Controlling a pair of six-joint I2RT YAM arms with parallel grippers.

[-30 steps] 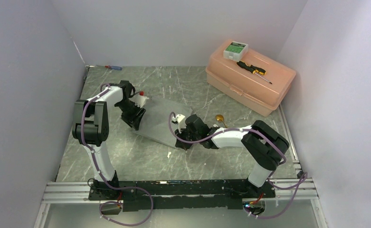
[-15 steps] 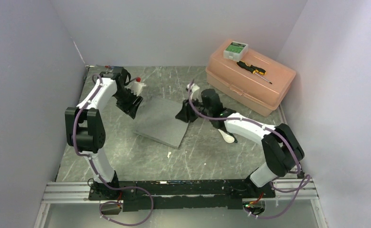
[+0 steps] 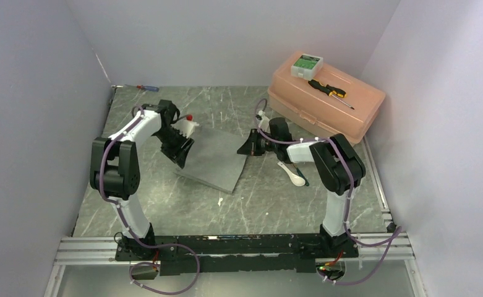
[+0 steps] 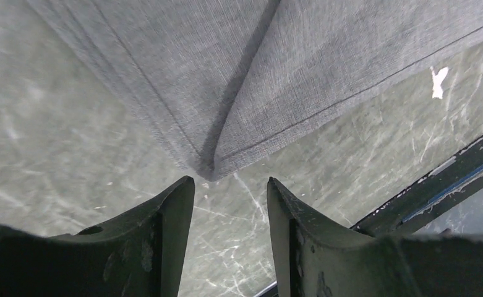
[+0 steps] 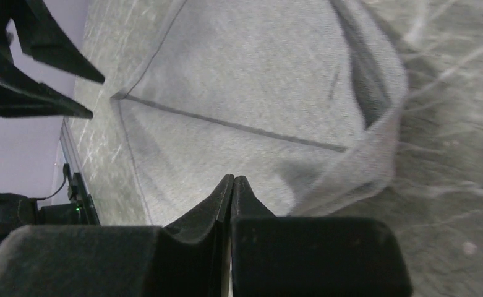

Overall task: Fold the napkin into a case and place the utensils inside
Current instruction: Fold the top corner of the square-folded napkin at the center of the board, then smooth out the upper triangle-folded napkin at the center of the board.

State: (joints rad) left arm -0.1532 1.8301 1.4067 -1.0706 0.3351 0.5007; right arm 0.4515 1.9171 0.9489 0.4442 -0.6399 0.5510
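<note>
Your left gripper (image 4: 229,185) is at the napkin's (image 3: 214,159) corner, jaws apart. Right gripper (image 5: 234,179) is closed and empty. Judgement: another fold is due.

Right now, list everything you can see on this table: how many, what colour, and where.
napkin: one, grey, folded, table centre
white spoon: one, white, right of the napkin
toolbox: one, peach, far right corner
small box: one, white and green, on the toolbox lid
black-and-yellow screwdriver: one, on the toolbox lid
red-and-blue screwdriver: one, far left edge
scrap: one, white, near side of the napkin
table: one, grey-green marbled
left end effector: one, black, open, at the napkin's left corner
right end effector: one, black, shut, over the napkin's right side
</note>
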